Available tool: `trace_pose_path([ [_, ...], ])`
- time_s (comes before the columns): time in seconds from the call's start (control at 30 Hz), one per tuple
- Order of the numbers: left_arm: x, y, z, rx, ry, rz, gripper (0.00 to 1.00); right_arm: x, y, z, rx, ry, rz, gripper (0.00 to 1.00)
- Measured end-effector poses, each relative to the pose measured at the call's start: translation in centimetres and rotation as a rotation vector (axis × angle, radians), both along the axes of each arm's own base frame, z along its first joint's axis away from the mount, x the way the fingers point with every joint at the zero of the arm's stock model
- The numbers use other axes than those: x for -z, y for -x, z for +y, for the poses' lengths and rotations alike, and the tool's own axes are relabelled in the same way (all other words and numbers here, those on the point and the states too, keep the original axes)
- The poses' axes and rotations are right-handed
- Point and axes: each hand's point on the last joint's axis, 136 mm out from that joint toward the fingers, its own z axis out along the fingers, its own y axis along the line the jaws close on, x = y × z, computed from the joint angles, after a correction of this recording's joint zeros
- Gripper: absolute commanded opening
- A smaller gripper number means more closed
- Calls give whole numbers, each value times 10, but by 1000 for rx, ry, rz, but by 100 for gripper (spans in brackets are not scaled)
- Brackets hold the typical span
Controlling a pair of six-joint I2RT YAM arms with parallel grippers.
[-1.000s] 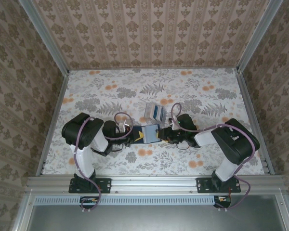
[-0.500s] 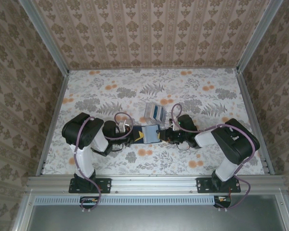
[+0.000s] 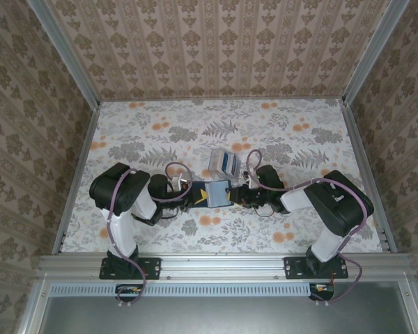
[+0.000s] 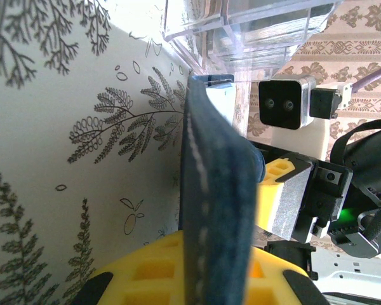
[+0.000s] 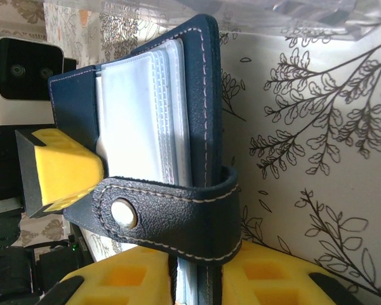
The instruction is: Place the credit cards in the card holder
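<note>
The card holder (image 3: 213,192), a dark navy wallet, is held just above the table between both grippers. My left gripper (image 3: 197,195) is shut on its left edge, and the left wrist view has the stitched edge (image 4: 214,190) running between the yellow fingers (image 4: 146,270). My right gripper (image 3: 234,195) is shut on the opposite side. In the right wrist view the wallet (image 5: 203,95) stands partly open, with clear sleeves (image 5: 143,121) and a snap strap (image 5: 171,219) across the front. The credit cards (image 3: 227,163) appear as a blue-and-white stack in a clear box; their separate colours are not distinguishable.
The clear plastic box (image 3: 222,162) sits on the floral table just behind the wallet, its wall close above it in the left wrist view (image 4: 254,25). Patterned walls enclose the table on three sides. Open floral surface lies toward the far edge.
The right gripper has closed slightly. The wallet and the left arm stay where they were.
</note>
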Motion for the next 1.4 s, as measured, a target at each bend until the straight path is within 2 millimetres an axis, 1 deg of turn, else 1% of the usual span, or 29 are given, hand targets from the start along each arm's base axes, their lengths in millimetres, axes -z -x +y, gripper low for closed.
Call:
trace_pose_path([
  [0.23,0,-2,-1,0,1,-2,0,-2,-1,4,-12,-1,-2,29],
  [0.43,0,-4,-2,-3,1,-5,0,-2,-1,6,-16,2,-2,29],
  [0.8,0,-4,-3,-6,-1,-9,0,-3,-1,9,-22,1,-6,32],
  [1.03,0,-5,-4,-9,-4,-12,0,-4,-1,10,-25,-4,-9,36],
  [1.17,0,1,-10,13,-2,-15,0,-6,-1,14,-33,-16,-20,40],
  [1.4,0,1,-12,17,-2,-19,0,-8,-3,19,-35,-48,-21,43],
])
